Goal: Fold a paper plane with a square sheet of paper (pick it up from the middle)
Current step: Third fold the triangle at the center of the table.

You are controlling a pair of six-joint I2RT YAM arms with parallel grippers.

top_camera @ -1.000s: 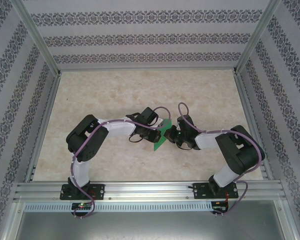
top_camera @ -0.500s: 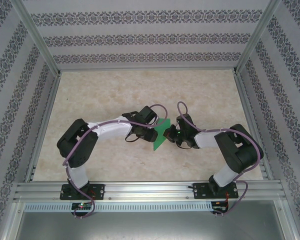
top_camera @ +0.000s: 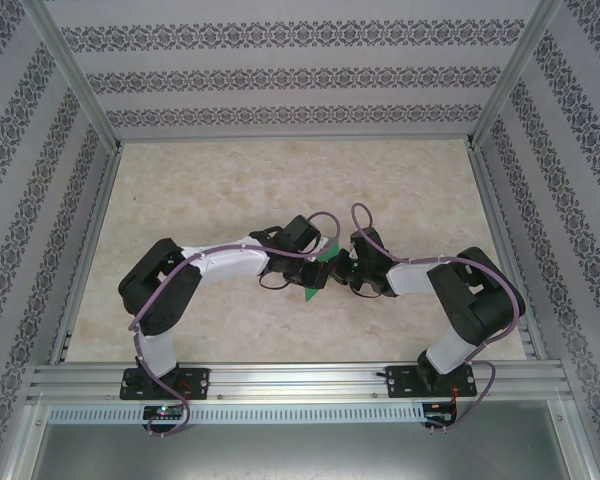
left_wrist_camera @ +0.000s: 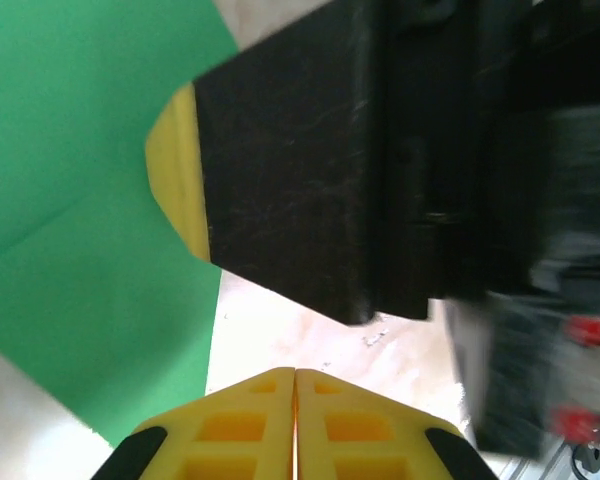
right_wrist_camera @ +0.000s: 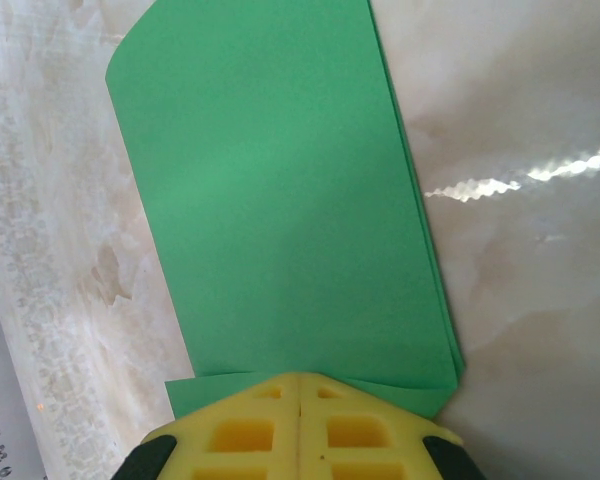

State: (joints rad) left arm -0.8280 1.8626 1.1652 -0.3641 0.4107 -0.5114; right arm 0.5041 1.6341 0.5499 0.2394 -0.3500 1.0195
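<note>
Paper (right_wrist_camera: 280, 200) — green, already doubled over, with stacked edges showing along one side — sits at the centre of the table (top_camera: 230, 180), between the two grippers. The right gripper (right_wrist_camera: 300, 415) is clamped on the paper's near edge; the sheet runs out from between the closed fingers and away across the table. This grip probably serves as an anchor: it pins the layers together so that they cannot slide while a crease is worked. The left gripper (left_wrist_camera: 295, 420) has its fingers pressed together with nothing visibly between them. The paper lies just beside them, and whether they touch it cannot be told. Closed fingers make a narrow, blunt tool — suited, in all likelihood, to pressing along a fold. A faint diagonal crease crosses the sheet in the left wrist view. No container is involved; the table alone carries the work. The dart shape is not yet formed.
</note>
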